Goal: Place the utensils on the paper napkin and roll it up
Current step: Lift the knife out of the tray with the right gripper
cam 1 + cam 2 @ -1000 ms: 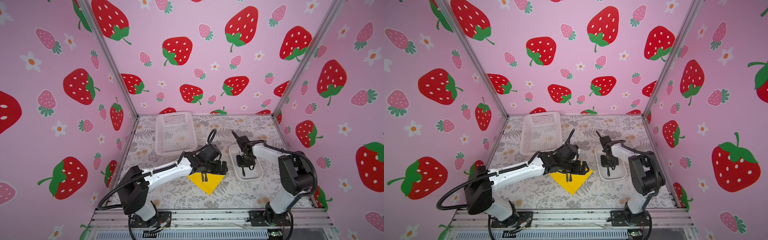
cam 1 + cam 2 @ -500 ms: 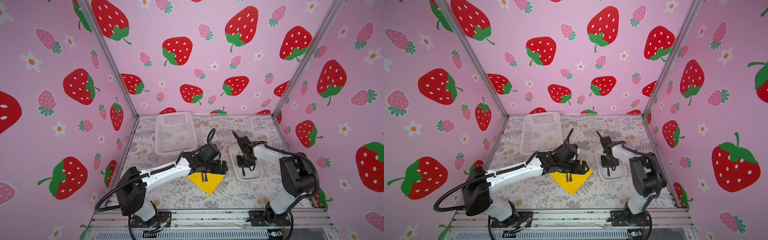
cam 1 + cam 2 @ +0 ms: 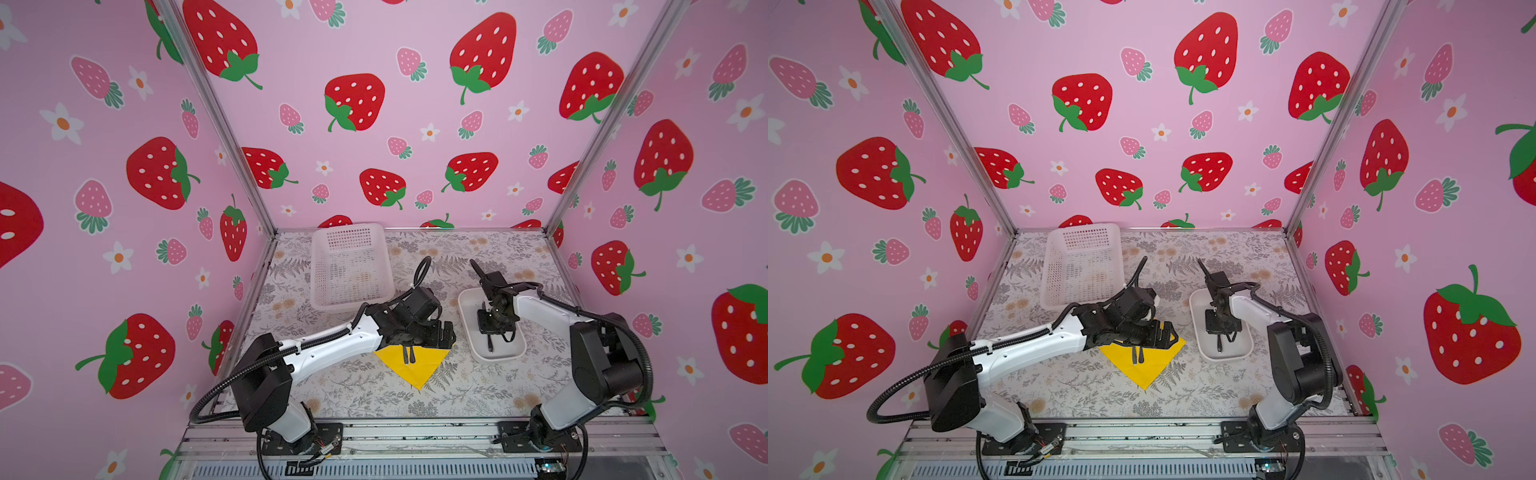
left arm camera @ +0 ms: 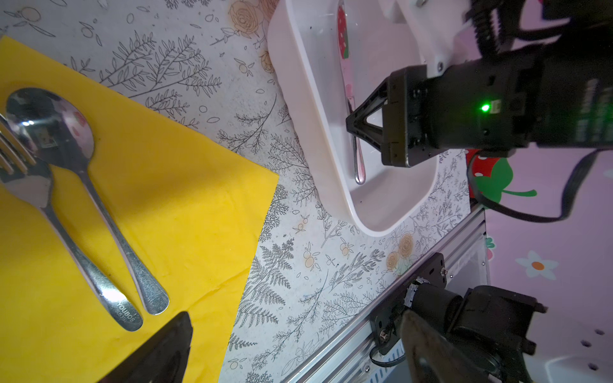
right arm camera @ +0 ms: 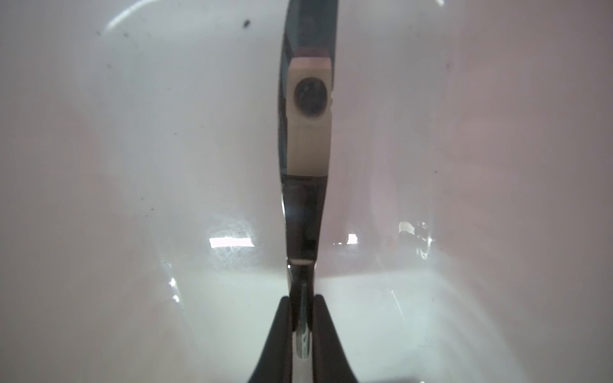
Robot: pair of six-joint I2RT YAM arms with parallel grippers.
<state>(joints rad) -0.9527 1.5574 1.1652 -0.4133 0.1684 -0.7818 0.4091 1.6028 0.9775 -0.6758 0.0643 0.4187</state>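
The yellow paper napkin (image 3: 415,368) (image 3: 1144,368) (image 4: 172,199) lies flat in the middle of the table. Two of the utensils lie on it side by side, a spoon (image 4: 99,205) and a fork (image 4: 63,232), seen as dark slim pieces (image 3: 407,353) in both top views. My left gripper (image 4: 295,335) (image 3: 436,334) hovers open over the napkin's right corner, holding nothing. My right gripper (image 5: 302,298) (image 3: 492,332) points down into the white tray (image 3: 467,299) (image 4: 308,99) and is shut on the handle of a knife (image 5: 305,132) (image 4: 356,149) that lies in the tray.
A white mesh basket (image 3: 351,266) (image 3: 1084,266) stands at the back left, behind my left arm. Pink strawberry walls close in three sides. An aluminium rail (image 3: 415,432) with both arm bases runs along the front edge.
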